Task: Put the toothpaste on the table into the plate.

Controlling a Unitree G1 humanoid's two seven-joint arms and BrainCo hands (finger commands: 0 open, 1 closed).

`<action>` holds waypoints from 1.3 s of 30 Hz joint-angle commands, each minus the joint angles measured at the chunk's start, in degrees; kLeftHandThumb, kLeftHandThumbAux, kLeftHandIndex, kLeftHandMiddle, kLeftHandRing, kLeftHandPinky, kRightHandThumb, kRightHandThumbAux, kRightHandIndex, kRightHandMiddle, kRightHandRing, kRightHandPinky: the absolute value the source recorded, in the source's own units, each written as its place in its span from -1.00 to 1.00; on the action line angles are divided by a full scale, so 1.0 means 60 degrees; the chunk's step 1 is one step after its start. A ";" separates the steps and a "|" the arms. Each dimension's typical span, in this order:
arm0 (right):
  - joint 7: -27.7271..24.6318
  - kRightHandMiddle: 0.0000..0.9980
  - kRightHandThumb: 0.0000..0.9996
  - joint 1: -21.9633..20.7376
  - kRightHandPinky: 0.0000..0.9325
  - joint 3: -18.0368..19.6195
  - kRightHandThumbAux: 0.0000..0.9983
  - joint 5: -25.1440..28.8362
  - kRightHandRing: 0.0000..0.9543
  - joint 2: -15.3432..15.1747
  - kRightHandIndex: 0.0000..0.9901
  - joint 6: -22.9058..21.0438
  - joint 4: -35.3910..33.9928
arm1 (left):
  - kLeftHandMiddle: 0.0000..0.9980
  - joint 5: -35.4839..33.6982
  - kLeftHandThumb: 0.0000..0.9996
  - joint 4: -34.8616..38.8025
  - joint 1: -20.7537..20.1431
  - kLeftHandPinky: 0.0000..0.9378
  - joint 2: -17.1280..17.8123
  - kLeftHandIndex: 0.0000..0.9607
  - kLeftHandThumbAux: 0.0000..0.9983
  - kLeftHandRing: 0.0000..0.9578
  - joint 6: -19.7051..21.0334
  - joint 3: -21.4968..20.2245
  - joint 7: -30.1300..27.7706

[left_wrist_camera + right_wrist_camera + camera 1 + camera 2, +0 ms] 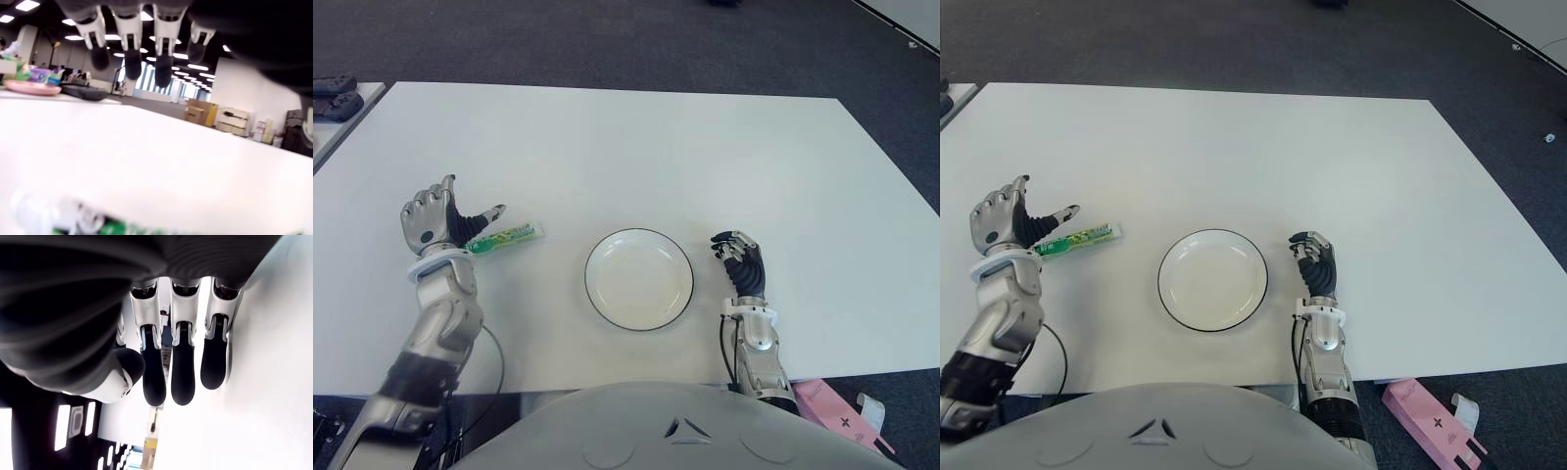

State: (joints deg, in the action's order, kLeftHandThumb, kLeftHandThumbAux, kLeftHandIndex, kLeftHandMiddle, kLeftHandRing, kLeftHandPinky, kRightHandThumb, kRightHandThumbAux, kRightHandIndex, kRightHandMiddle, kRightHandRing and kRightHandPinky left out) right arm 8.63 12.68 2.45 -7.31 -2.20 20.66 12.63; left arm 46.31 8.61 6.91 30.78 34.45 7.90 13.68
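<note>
1. Toothpaste (505,238) lies flat on the counter (636,147), left of the plate (639,278), apart from it.
2. Left robot hand (438,223): fingers spread, holding nothing, just beside the tube's left end.
3. Right robot hand (740,260): right of the plate, fingers curled, empty.

We see a white table (705,157) standing on dark grey carpet (607,39). Through the left wrist view, we make out ceiling light panels (27,5) and cardboard boxes (200,113) against a white wall (244,88).
</note>
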 commanded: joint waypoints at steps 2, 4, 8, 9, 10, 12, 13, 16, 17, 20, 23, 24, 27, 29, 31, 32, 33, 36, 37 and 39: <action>-0.0119 -0.06 0.43 0.0063 0.01 -0.0040 0.46 0.0124 -0.02 0.0059 -0.14 -0.0027 0.0132 | -0.48 -0.0070 -1.00 0.0811 0.0473 -0.55 0.0324 -0.72 -0.17 -0.56 -0.0651 -0.0333 -0.0590; -0.0133 -0.06 0.43 0.0060 0.00 -0.0043 0.46 0.0128 -0.02 0.0053 -0.14 -0.0015 0.0138 | -0.47 -0.0168 -1.00 0.0955 0.0602 -0.49 0.0454 -0.70 -0.14 -0.54 -0.1052 -0.0472 -0.0665; -0.0124 -0.05 0.43 0.0058 0.01 -0.0048 0.46 0.0115 -0.02 0.0057 -0.14 0.0008 0.0143 | -0.46 -0.0265 -0.97 0.0864 0.0723 -0.44 0.0886 -0.66 -0.03 -0.49 -0.2094 -0.0719 -0.0660; -0.0114 -0.05 0.43 0.0061 0.01 -0.0050 0.46 0.0104 -0.02 0.0060 -0.14 0.0017 0.0147 | -0.46 -0.0332 -0.96 0.0608 0.0621 -0.43 0.1039 -0.65 -0.02 -0.49 -0.2436 -0.0800 -0.0575; -0.0108 -0.05 0.43 0.0062 0.01 -0.0051 0.46 0.0097 -0.02 0.0062 -0.14 0.0024 0.0151 | -0.47 -0.0381 -0.92 0.0414 0.0545 -0.41 0.1146 -0.64 0.01 -0.49 -0.2699 -0.0866 -0.0516; -0.0102 -0.05 0.43 0.0061 0.01 -0.0050 0.46 0.0091 -0.01 0.0062 -0.14 0.0032 0.0159 | -0.48 -0.0422 -0.88 0.0194 0.0473 -0.38 0.1219 -0.63 0.04 -0.48 -0.3028 -0.0973 -0.0470; -0.0099 -0.05 0.43 0.0062 0.01 -0.0051 0.46 0.0088 -0.01 0.0062 -0.14 0.0033 0.0159 | -0.49 -0.0453 -0.87 0.0039 0.0425 -0.38 0.1272 -0.62 0.04 -0.48 -0.3200 -0.1037 -0.0464; -0.0090 -0.05 0.43 0.0077 0.01 -0.0059 0.46 0.0081 -0.01 0.0073 -0.14 0.0016 0.0139 | -0.50 -0.0526 -0.85 -0.0185 0.0395 -0.34 0.1414 -0.62 0.05 -0.48 -0.3614 -0.1201 -0.0548; -0.0081 -0.05 0.43 0.0091 0.01 -0.0067 0.46 0.0070 -0.01 0.0083 -0.14 -0.0018 0.0112 | -0.53 -0.0615 -0.84 -0.0178 0.0439 -0.37 0.1538 -0.64 0.06 -0.50 -0.3796 -0.1283 -0.0707; -0.0073 -0.05 0.43 0.0115 0.00 -0.0079 0.46 0.0052 -0.02 0.0094 -0.14 -0.0081 0.0065 | -0.60 -0.0797 -0.86 -0.0191 0.0525 -0.44 0.1837 -0.73 0.05 -0.55 -0.4187 -0.1453 -0.1075; -0.0086 -0.06 0.43 0.0142 0.01 -0.0096 0.46 0.0051 -0.01 0.0098 -0.14 -0.0086 0.0026 | -0.69 -0.1015 -0.88 -0.0196 0.0653 -0.54 0.2332 -0.83 0.01 -0.63 -0.4711 -0.1599 -0.1607; -0.0086 -0.06 0.43 0.0149 0.01 -0.0099 0.46 0.0050 -0.01 0.0101 -0.14 -0.0072 0.0023 | -0.71 -0.1066 -0.88 -0.0209 0.0679 -0.56 0.2425 -0.84 0.00 -0.64 -0.4859 -0.1636 -0.1713; -0.0090 -0.06 0.43 0.0161 0.02 -0.0101 0.46 0.0054 -0.01 0.0106 -0.14 -0.0033 0.0019 | -0.76 -0.1239 -0.84 -0.0261 0.0744 -0.61 0.2706 -0.87 -0.04 -0.68 -0.5340 -0.1726 -0.2066; -0.0088 -0.06 0.43 0.0163 0.01 -0.0099 0.46 0.0051 -0.01 0.0107 -0.14 -0.0027 0.0017 | -0.79 -0.1346 -0.79 -0.0306 0.0775 -0.63 0.2888 -0.89 -0.08 -0.71 -0.5634 -0.1756 -0.2272; -0.0069 -0.06 0.43 0.0173 0.01 -0.0104 0.46 0.0033 -0.01 0.0116 -0.14 -0.0033 0.0001 | -0.80 -0.1461 -0.72 -0.0403 0.0812 -0.59 0.3117 -0.90 -0.10 -0.71 -0.6041 -0.1799 -0.2432; -0.0058 -0.06 0.43 0.0176 0.01 -0.0105 0.46 0.0023 -0.01 0.0119 -0.14 -0.0038 -0.0003 | -0.82 -0.1510 -0.63 -0.0462 0.0828 -0.55 0.3231 -0.91 -0.12 -0.71 -0.6260 -0.1820 -0.2498; -0.0058 -0.06 0.43 0.0176 0.01 -0.0105 0.46 0.0027 -0.01 0.0121 -0.14 -0.0015 0.0003 | -0.82 -0.1535 -0.60 -0.0553 0.0833 -0.54 0.3380 -0.91 -0.13 -0.71 -0.6539 -0.1804 -0.2576; -0.0063 -0.05 0.43 0.0178 0.01 -0.0108 0.46 0.0043 0.00 0.0125 -0.14 0.0045 0.0017 | -0.85 -0.1568 -0.46 -0.0755 0.0822 -0.52 0.3664 -0.93 -0.19 -0.71 -0.7092 -0.1773 -0.2826; -0.0059 -0.05 0.43 0.0183 0.02 -0.0112 0.46 0.0043 0.00 0.0131 -0.14 0.0056 0.0014 | -0.86 -0.1581 -0.42 -0.0805 0.0818 -0.55 0.3736 -0.94 -0.23 -0.73 -0.7221 -0.1771 -0.2917; -0.0045 -0.04 0.42 0.0186 0.02 -0.0121 0.46 0.0029 0.00 0.0133 -0.14 0.0064 0.0014 | -0.87 -0.1549 -0.36 -0.0875 0.0795 -0.59 0.3894 -0.96 -0.27 -0.75 -0.7431 -0.1727 -0.3133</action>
State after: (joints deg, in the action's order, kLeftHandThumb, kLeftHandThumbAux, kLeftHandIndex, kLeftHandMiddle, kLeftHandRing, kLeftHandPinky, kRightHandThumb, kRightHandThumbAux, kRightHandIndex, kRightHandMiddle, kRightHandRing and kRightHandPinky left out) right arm 8.32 13.32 1.91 -6.98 -1.68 21.18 12.40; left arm 37.08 4.47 11.37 52.62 -8.19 -3.20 -2.72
